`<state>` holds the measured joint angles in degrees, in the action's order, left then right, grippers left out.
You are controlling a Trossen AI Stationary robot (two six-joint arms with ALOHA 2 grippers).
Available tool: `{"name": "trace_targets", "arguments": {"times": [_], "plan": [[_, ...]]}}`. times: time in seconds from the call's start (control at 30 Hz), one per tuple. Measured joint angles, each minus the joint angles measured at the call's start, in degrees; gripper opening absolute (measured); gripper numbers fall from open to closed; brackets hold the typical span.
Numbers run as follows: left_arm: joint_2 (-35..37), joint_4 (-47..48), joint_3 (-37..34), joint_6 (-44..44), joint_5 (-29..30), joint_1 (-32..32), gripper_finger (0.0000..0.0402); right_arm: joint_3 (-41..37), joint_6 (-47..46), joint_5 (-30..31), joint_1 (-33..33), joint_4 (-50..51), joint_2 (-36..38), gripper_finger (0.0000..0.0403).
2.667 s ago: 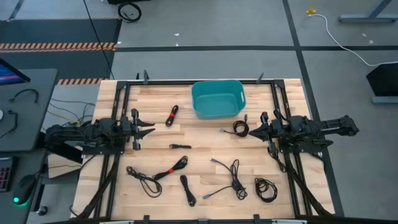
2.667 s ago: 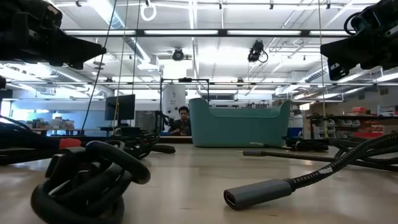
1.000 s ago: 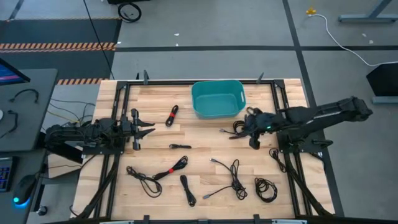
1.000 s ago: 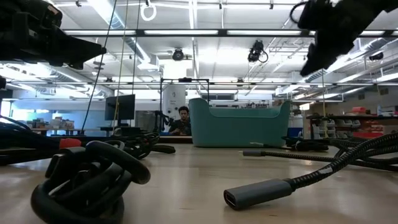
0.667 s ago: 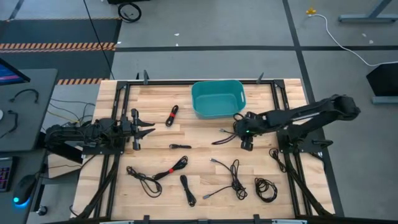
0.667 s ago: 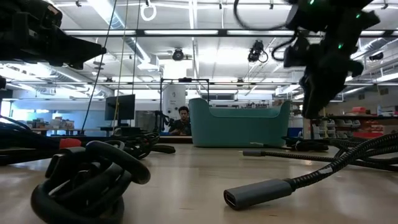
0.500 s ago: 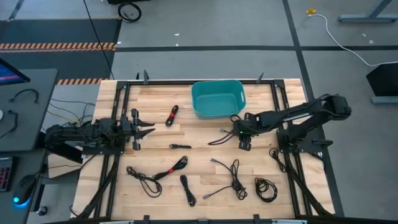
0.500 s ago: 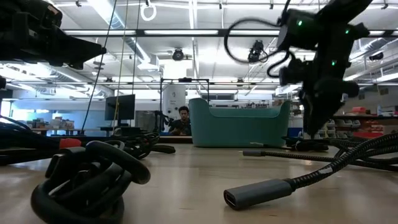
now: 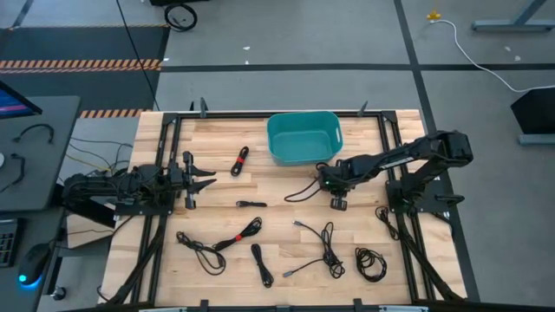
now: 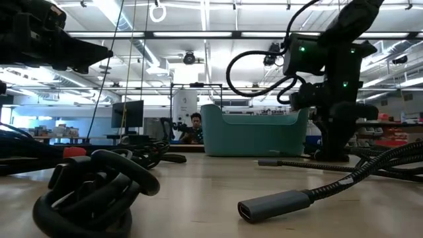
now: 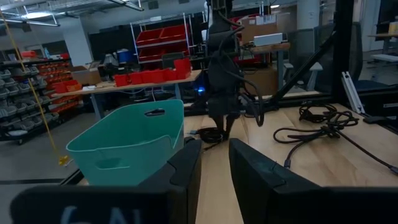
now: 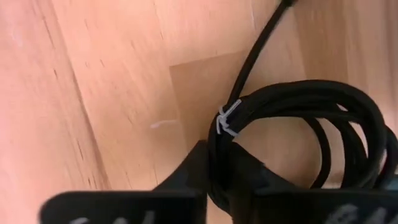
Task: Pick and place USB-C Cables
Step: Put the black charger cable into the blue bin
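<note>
Right gripper (image 9: 324,180) sits low over the wooden surface (image 9: 286,217) at frame centre-right in the high view, just below the teal bin (image 9: 303,137), arm stretched in from the right edge. In the right wrist view its fingers (image 12: 249,180) are down on a coiled black USB-C cable (image 12: 298,143) bound with a thin white tie (image 12: 227,118); the fingers stand slightly apart with the coil's strands between them, cannot tell whether they are actually pinching it. A loop of the gripper's own wiring sticks out left of it in the high view

Left gripper (image 9: 201,180) waits at the left side of the surface, fingers (image 11: 249,168) a little apart and empty in the left wrist view

Other USB-C cables lie apart on the surface: a straight bundle with red tie (image 9: 240,160) left of the bin, a short one (image 9: 251,204) mid-frame, a long one with red tie (image 9: 221,243) lower left, a folded bundle (image 9: 262,264) bottom centre, a loose tangle (image 9: 325,249) lower right of centre, a round coil (image 9: 371,263) at bottom right

Low view shows a person (image 10: 193,129) seated far behind the bin
</note>
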<state>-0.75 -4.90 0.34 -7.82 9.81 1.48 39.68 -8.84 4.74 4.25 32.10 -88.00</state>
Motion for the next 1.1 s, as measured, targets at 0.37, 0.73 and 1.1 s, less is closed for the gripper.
{"name": "trace_targets", "arguments": {"times": [0.37,0.73,1.1], "plan": [[0.02,0.03,-0.01,0.01,-0.01,0.0,0.0088,18.71,-2.34,-20.66,0.8,-1.3,9.75,0.0023],[0.02,0.04,0.01,-0.01,0.0,-0.01,0.0091,34.42,4.05,-14.13,21.65,7.21,-8.66,0.0023],[-0.01,0.04,-0.01,-0.01,0.01,0.0,0.0088,34.48,4.19,-6.84,29.03,13.82,-20.51,0.0079]]}}
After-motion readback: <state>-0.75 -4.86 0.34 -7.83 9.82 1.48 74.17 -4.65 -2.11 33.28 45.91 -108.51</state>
